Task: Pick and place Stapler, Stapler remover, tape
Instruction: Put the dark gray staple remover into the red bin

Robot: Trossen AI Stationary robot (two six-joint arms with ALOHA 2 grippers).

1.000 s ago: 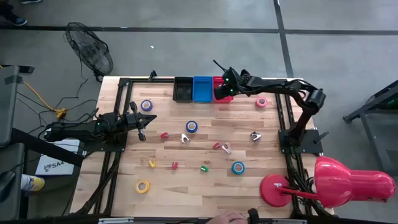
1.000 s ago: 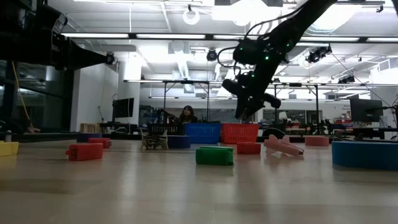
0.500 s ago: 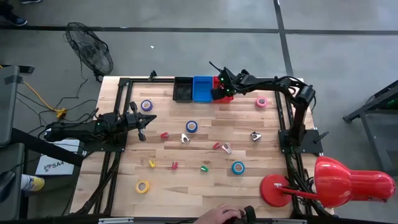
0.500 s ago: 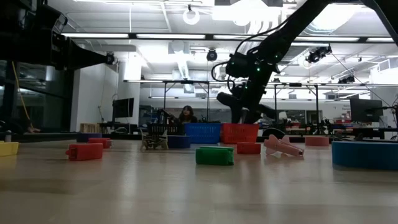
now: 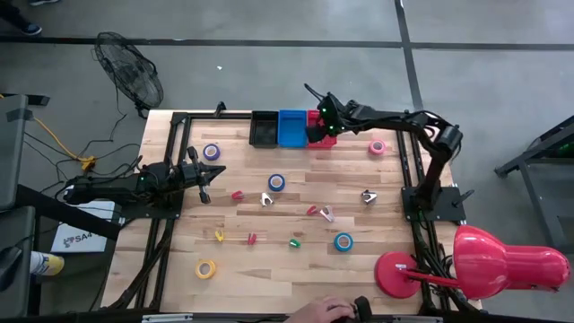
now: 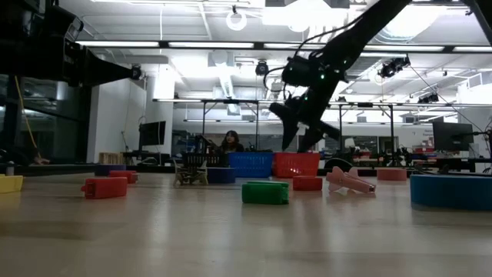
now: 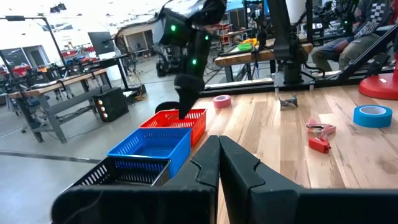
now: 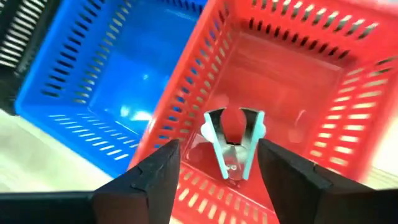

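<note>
My right gripper (image 5: 316,135) hangs open over the red basket (image 8: 323,93) at the table's far edge, pointing steeply down. A staple remover with pale metal jaws (image 8: 233,146) lies on the basket's floor, below the gap between the fingers and apart from both. My left gripper (image 5: 206,179) waits shut and level near the table's left side. On the table lie tape rolls: purple (image 5: 211,152), blue (image 5: 276,182), pink (image 5: 377,147), another blue (image 5: 343,241) and yellow (image 5: 206,268). Small staplers (image 5: 237,194) (image 5: 294,242) and staple removers (image 5: 266,199) (image 5: 369,196) lie on the table too.
A blue basket (image 5: 291,127) and a black basket (image 5: 264,128) stand left of the red one along the far edge. A red lamp (image 5: 502,260) stands at the near right corner. A person's hand (image 5: 327,311) shows at the near edge.
My right gripper has opened over the red basket. It dipped toward the basket and came back up a little.
</note>
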